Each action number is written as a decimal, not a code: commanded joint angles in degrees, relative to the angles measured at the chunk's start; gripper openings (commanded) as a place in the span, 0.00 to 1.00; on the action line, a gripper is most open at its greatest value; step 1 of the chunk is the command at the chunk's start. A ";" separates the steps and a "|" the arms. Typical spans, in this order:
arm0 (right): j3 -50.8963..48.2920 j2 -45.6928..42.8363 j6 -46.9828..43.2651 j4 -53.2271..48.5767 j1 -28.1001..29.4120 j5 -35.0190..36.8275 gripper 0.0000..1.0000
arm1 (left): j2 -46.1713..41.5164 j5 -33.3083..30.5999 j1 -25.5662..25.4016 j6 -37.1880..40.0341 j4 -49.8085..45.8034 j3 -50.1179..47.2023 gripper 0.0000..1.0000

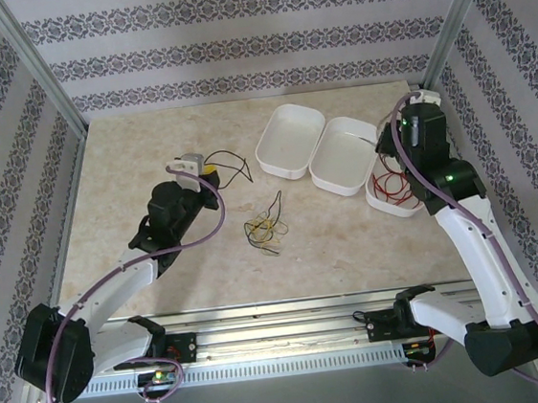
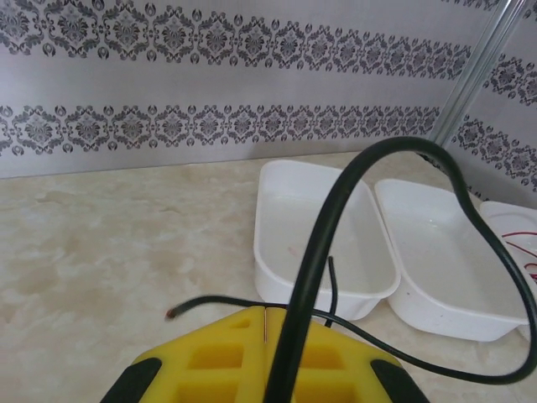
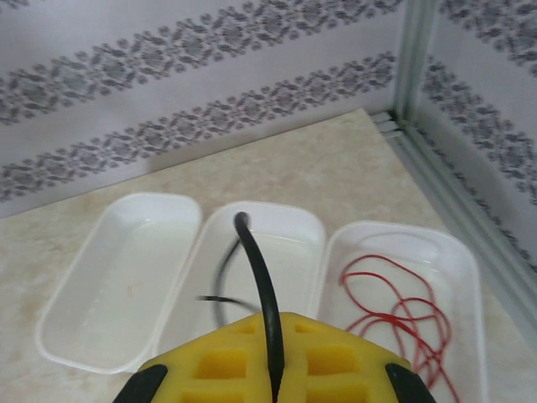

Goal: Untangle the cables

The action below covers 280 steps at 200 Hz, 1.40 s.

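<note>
My left gripper [image 2: 284, 334] and right gripper [image 3: 273, 326] each pinch a black cable [image 2: 336, 210], so I'd lower the right one deep into the middle tray [image 3: 294, 243] before letting go.

Robot lab test cell. Marble-look tabletop [image 1: 148, 147] boxed in by patterned wallpaper panels [image 1: 233, 42] on aluminium posts [image 1: 34, 72], beyond the left gripper [image 1: 206, 170]. Slotted aluminium mounting rail [image 1: 281, 316] behind it.

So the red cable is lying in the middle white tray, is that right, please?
Not quite: the red cable is lying in the rightmost white tray, as the right wrist view shows.
</note>
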 commanded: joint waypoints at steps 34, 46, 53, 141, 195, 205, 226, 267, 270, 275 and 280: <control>-0.12 7.55 2.95 9.77 4.92 -2.94 0.00 | -2.18 1.59 0.42 -1.22 -1.31 -0.20 0.00; -0.21 9.21 4.00 11.11 5.82 -3.64 0.00 | -2.21 1.68 0.41 -1.48 -1.24 -0.26 0.00; -0.12 10.25 4.64 12.08 6.16 -3.83 0.00 | -2.15 1.73 0.45 -1.58 -1.17 -0.26 0.00; -1.52 20.30 9.73 18.08 4.89 -0.58 0.00 | -1.87 2.34 0.45 -2.11 -1.40 -0.47 0.00; -3.33 26.90 12.89 20.08 1.79 -1.68 0.00 | -1.47 2.54 0.43 -2.75 -0.91 -0.86 0.00; -3.07 28.46 13.40 20.59 1.46 -2.53 0.00 | -1.37 2.72 0.40 -2.85 -0.97 -0.77 0.00; -2.02 31.96 14.22 20.71 1.30 -3.17 0.00 | -1.42 2.80 0.47 -3.01 -0.98 -0.88 0.00; -0.55 38.74 16.16 20.39 -0.27 -4.80 0.00 | -1.29 2.96 0.42 -3.01 -1.13 -1.02 0.00; -0.39 39.33 16.31 20.13 -0.50 -5.03 0.00 | -1.25 2.94 0.42 -3.01 -1.07 -0.94 0.00; -0.02 40.17 16.50 19.77 -0.80 -5.59 0.00 | -1.17 2.98 0.44 -3.02 -1.02 -0.93 0.00; 0.20 40.86 16.59 19.55 -0.99 -6.14 0.00 | -1.10 3.07 0.46 -3.10 -1.01 -0.89 0.00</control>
